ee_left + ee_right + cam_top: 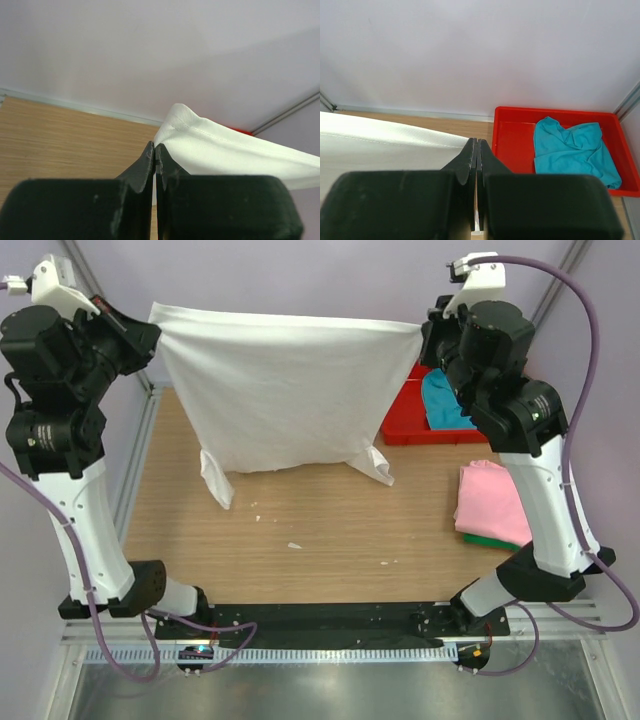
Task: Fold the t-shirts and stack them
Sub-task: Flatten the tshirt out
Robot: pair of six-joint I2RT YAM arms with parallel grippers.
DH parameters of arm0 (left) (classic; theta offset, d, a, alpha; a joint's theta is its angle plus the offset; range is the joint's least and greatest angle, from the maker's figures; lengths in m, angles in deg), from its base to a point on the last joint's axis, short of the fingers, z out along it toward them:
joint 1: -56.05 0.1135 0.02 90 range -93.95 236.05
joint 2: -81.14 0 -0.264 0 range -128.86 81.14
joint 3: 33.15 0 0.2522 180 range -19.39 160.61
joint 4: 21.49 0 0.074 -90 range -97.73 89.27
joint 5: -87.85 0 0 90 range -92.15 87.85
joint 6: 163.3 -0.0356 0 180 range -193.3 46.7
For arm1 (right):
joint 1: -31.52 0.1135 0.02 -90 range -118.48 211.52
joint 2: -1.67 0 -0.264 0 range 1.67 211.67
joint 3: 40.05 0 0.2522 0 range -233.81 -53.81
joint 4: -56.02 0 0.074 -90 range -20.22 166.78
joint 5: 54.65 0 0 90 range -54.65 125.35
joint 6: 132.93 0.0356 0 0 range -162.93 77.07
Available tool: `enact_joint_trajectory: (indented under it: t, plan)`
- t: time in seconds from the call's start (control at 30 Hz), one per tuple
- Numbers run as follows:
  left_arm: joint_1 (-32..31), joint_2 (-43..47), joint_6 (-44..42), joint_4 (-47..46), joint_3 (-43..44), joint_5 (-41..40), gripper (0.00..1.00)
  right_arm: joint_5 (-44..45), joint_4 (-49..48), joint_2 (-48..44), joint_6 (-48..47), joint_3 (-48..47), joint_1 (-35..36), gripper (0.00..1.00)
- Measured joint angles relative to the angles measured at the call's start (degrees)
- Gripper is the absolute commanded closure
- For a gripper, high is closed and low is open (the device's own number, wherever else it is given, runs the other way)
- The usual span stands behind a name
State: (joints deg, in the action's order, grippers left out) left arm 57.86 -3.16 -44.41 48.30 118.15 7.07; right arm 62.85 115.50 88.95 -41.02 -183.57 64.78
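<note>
Both pairs of jaws were pinched fully shut on my screens, the left gripper (152, 332) and right gripper (424, 332) each clamping a top corner of the white shirt (280, 390). It hung spread between them over the table (300, 530). The teal shirt (445, 400) lay in the tray (400, 427), and the pink shirt (495, 500) lay folded on the green shirt (492, 540).

Wooden table (330, 530): red tray (403, 412) far right; pink t-shirt (492, 502) (atop green t-shirt (490, 539)) right edge.
</note>
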Motion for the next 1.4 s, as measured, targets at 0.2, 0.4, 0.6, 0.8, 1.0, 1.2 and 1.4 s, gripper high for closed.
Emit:
enact_joint_trajectory:
  t: [0.2, 0.4, 0.6, 0.8, 1.0, 1.2, 1.4]
  plan:
    - [0.00, 6.45, 0.00, 0.11, -3.21, -0.11, 1.00, -4.63, -0.02, -5.25, 0.11, 1.31, 0.00, 0.99]
    - [0.00, 13.90, 0.20, 2.64, -4.28, -2.75, 1.00, -16.44, -0.09, -15.23, 1.75, 7.08, 0.00, 0.99]
    - [0.09, 17.00, 0.20, 6.03, 3.17, -7.85, 1.00, -26.80, 2.58, -19.78, 4.17, 7.91, 0.02, 0.99]
    - [0.11, 11.72, -0.44, 4.33, 7.30, -7.32, 1.00, -27.04, 5.51, -21.40, 8.52, 13.25, 0.02, 0.99]
    - [-5.55, -7.58, -2.38, -3.08, -0.26, -7.82, 1.00, -19.80, 6.25, -21.55, 13.20, 32.96, 0.00, 0.99]
    - [-14.93, -40.19, -4.09, -6.99, 1.86, -9.70, 1.00, -17.64, 4.11, -16.68, 17.81, 57.81, -3.96, 0.99]
    - [-22.73, -61.68, -4.09, -13.77, 3.89, -8.59, 1.00, -18.86, 2.27, -10.60, 20.57, 68.41, -11.06, 0.99]
